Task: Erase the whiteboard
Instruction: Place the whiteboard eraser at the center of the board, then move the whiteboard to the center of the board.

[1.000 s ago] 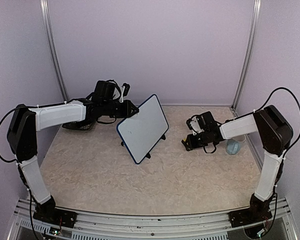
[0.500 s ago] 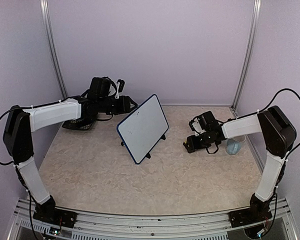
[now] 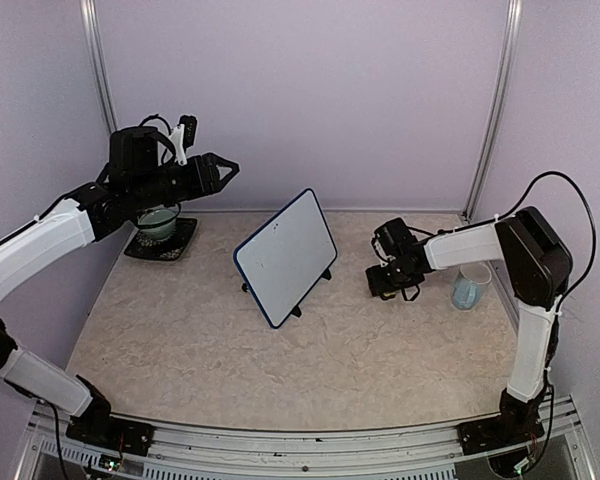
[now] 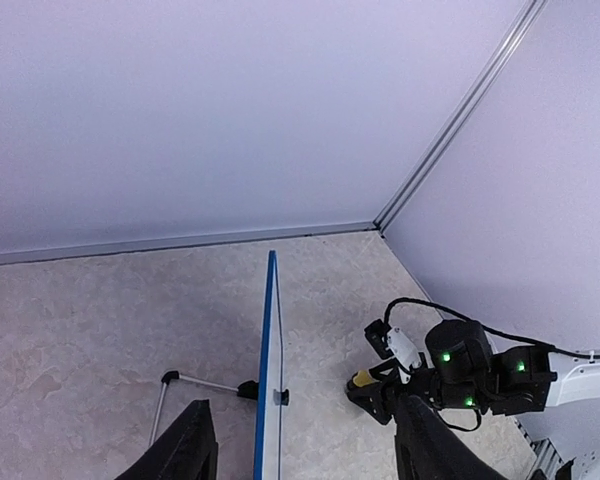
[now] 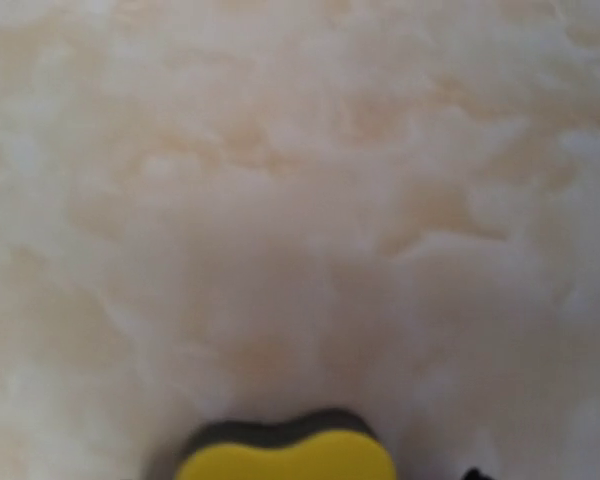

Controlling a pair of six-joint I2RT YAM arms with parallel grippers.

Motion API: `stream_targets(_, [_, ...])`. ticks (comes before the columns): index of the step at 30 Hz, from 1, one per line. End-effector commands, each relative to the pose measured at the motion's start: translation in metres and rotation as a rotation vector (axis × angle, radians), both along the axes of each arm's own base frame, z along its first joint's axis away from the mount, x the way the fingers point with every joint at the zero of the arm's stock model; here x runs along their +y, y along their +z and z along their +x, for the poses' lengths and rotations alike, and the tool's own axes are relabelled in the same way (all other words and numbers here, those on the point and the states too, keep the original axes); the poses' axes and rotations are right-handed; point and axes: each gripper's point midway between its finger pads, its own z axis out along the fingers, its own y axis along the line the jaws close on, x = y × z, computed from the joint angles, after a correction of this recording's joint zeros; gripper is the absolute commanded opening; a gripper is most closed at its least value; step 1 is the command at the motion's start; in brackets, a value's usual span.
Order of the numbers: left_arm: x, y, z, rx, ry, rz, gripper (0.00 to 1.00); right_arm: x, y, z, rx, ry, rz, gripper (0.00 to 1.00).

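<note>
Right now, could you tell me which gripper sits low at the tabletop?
The right gripper, down by the yellow sponge; the left gripper hangs high in the air.

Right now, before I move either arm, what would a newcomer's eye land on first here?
The whiteboard, blue-framed, stands tilted in the middle, and its face looks blank. The left gripper hangs open, raised high at the rear left, where a bowl sits on a dark tray. The right gripper sits low, right of the whiteboard, with a yellow sponge at its tip.
</note>
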Motion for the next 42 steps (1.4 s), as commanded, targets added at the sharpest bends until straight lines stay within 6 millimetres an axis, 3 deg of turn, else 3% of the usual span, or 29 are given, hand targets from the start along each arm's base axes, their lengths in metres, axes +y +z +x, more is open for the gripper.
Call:
stream_targets(1, [0.018,-0.017,-0.007,0.036,0.043,0.036,0.60,0.001,-0.051,-0.040,0.161,0.062,-0.107,0.69])
stream_targets(5, [0.028,-0.024,-0.014,0.048,0.058,0.041,0.61,0.024,-0.036,-0.040,0.138,0.113,-0.064,0.69])
stream_targets(9, [0.036,-0.029,-0.020,0.054,0.071,0.038,0.61,0.030,0.003,-0.019,0.022,0.119,-0.072,0.70])
stream_targets(12, [0.041,-0.031,-0.024,0.056,0.081,0.041,0.62,0.053,0.038,-0.008,-0.069,0.232,-0.008,0.70])
stream_targets(15, [0.046,-0.032,-0.028,0.060,0.092,0.049,0.67,0.072,0.057,0.001,-0.125,0.331,0.017,0.70])
stream_targets(20, [0.055,-0.035,-0.034,0.069,0.119,0.065,0.80,0.097,0.056,0.017,-0.145,0.430,0.033,0.70])
stream_targets(23, [0.060,-0.038,-0.038,0.075,0.136,0.069,0.98,0.108,0.052,0.029,-0.155,0.458,0.044,0.69])
stream_targets(26, [0.067,-0.041,-0.042,0.083,0.156,0.080,0.99,0.118,0.045,0.034,-0.135,0.483,0.054,0.68])
stream_targets(33, [0.085,-0.048,-0.048,0.089,0.199,0.088,0.99,0.124,0.032,0.022,-0.110,0.545,0.088,0.63])
stream_targets(42, [0.087,-0.053,-0.045,0.100,0.210,0.071,0.99,0.135,0.005,0.028,-0.088,0.573,0.102,0.57])
